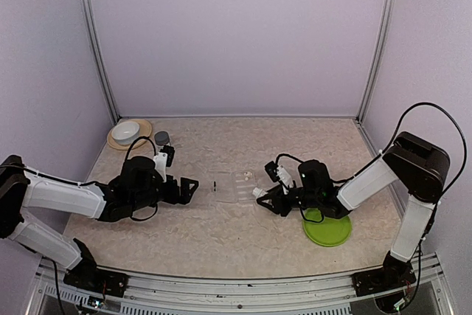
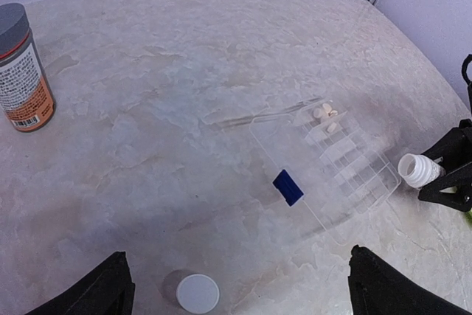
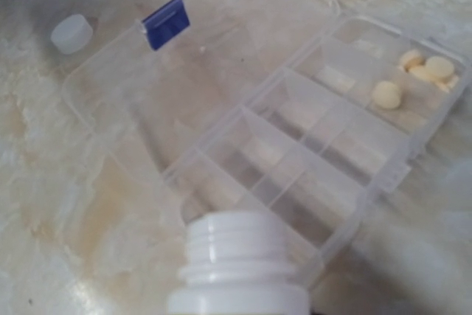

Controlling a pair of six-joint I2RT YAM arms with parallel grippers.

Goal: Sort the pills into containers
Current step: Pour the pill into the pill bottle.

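The containers are one clear compartment box [image 1: 237, 184] [image 2: 335, 158] [image 3: 295, 145] with its lid laid open and a blue mark [image 2: 287, 187] [image 3: 166, 22] on the lid. A few whitish pills [image 2: 324, 114] [image 3: 422, 70] lie in one end compartment. The other compartments look empty. My right gripper [image 1: 268, 198] is shut on a small uncapped white bottle [image 1: 259, 192] [image 2: 417, 170] [image 3: 240, 263]. The bottle is tipped, its mouth at the box's near edge. My left gripper [image 1: 186, 188] [image 2: 240, 278] hangs open to the left of the box and holds nothing.
A loose white cap [image 2: 198, 293] [image 3: 71, 34] lies on the table between my left fingers. A grey-capped, orange-labelled bottle [image 1: 161, 139] [image 2: 22, 71] stands at the back left beside a white bowl on a tan plate [image 1: 129, 133]. A green plate [image 1: 327, 230] lies under my right arm.
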